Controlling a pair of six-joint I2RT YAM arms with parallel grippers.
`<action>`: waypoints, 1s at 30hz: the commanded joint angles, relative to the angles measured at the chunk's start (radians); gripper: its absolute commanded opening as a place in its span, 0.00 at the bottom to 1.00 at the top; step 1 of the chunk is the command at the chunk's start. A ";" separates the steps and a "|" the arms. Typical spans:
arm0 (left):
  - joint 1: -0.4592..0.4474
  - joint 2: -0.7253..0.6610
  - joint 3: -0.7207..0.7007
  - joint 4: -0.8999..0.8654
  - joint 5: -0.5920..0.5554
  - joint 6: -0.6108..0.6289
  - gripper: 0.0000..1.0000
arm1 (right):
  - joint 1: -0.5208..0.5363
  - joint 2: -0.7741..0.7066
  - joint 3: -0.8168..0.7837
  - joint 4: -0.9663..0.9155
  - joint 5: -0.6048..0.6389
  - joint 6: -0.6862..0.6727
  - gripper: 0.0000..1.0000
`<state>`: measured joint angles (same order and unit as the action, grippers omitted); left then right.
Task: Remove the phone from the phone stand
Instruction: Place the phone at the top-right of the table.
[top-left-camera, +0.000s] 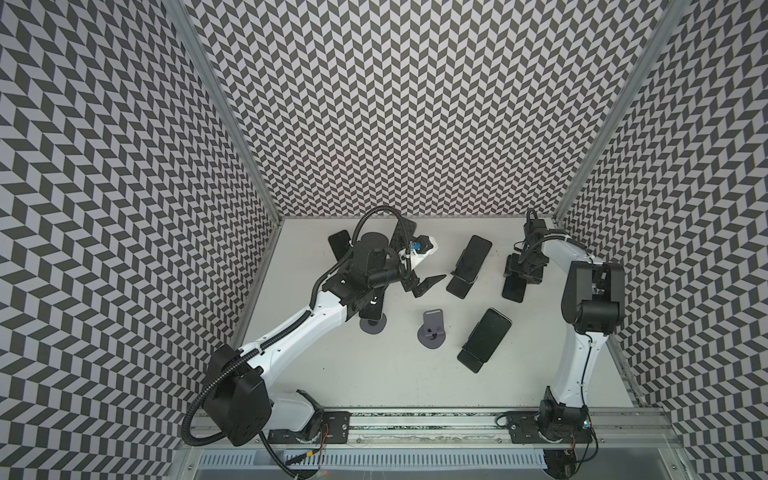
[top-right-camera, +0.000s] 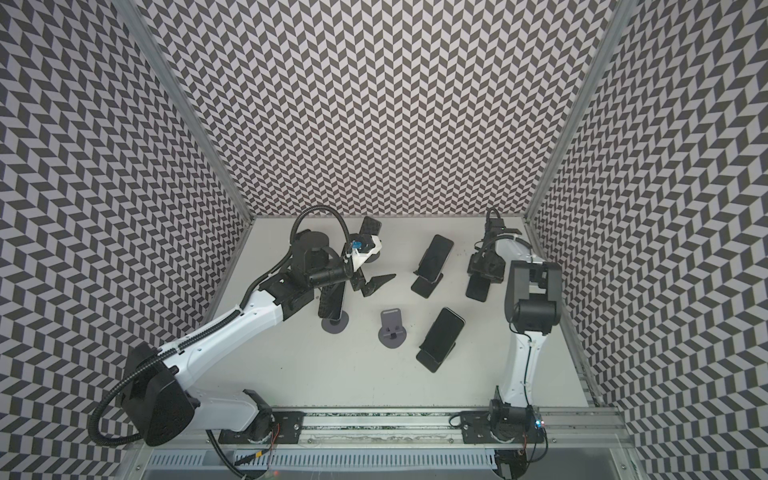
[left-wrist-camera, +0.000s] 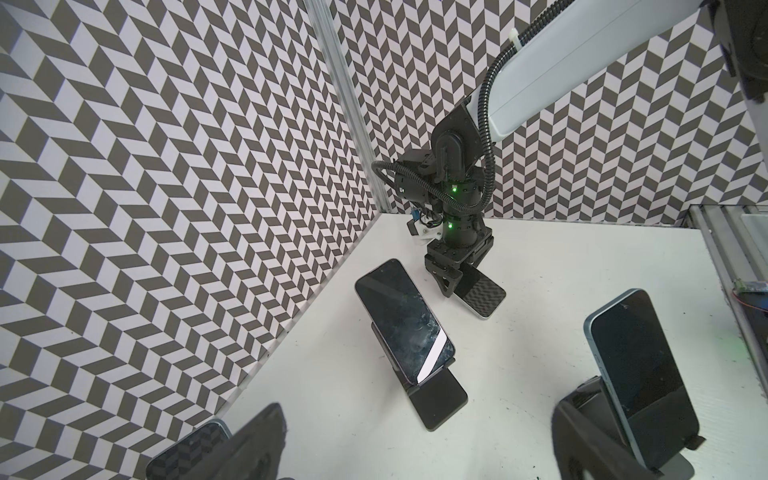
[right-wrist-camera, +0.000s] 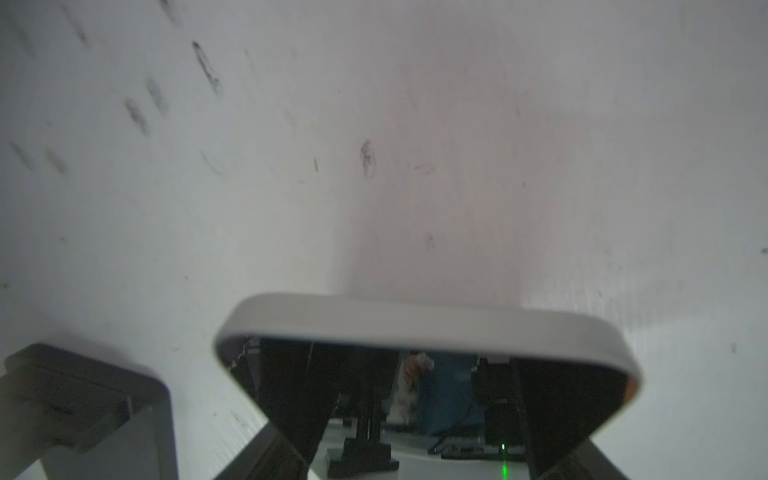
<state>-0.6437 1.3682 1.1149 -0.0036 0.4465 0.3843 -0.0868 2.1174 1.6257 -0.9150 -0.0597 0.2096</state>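
A: Can any brand or writing be read on the phones?

B: No, nothing on them is legible. The screens are dark, and the one in the grip mirrors the black-and-white chevron wall (left-wrist-camera: 166, 166).

A: Which one is in the grip?

B: The slim dark-screened phone with a pale silver rim (left-wrist-camera: 484, 297). The right pincer (left-wrist-camera: 457, 279) is closed on one end of it, a finger on either long edge. The rest of the phone juts out past the fingertips, tilted low over the white bench (top-left-camera: 374, 374). Whether its free end touches the bench cannot be told.

A: And the stand?

B: In the right wrist view a dark grey angular phone stand (right-wrist-camera: 83, 399) sits just beside that pincer, apart from the phone.

A: The other arm?

B: The left pincer (top-left-camera: 428, 286) stands wide open with nothing between its fingers, well apart from the held phone. Between the two pincers a second dark phone (top-left-camera: 473, 255) leans on a black folding stand (top-left-camera: 457, 286). A grey round-based stand (top-left-camera: 433, 332) sits empty near the left pincer, on the side toward the arms' bases.
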 joint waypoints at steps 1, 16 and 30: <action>-0.004 -0.028 0.023 -0.019 -0.005 0.033 1.00 | -0.014 0.036 0.019 0.013 0.020 -0.019 0.55; -0.004 -0.029 0.022 -0.049 0.013 0.045 1.00 | -0.015 0.097 0.053 0.019 0.021 -0.008 0.57; -0.004 -0.016 0.037 -0.034 0.027 0.018 1.00 | -0.015 0.232 0.261 0.012 0.056 0.008 0.59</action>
<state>-0.6437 1.3655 1.1149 -0.0319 0.4511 0.4030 -0.0948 2.2803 1.8591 -0.9554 -0.0319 0.2100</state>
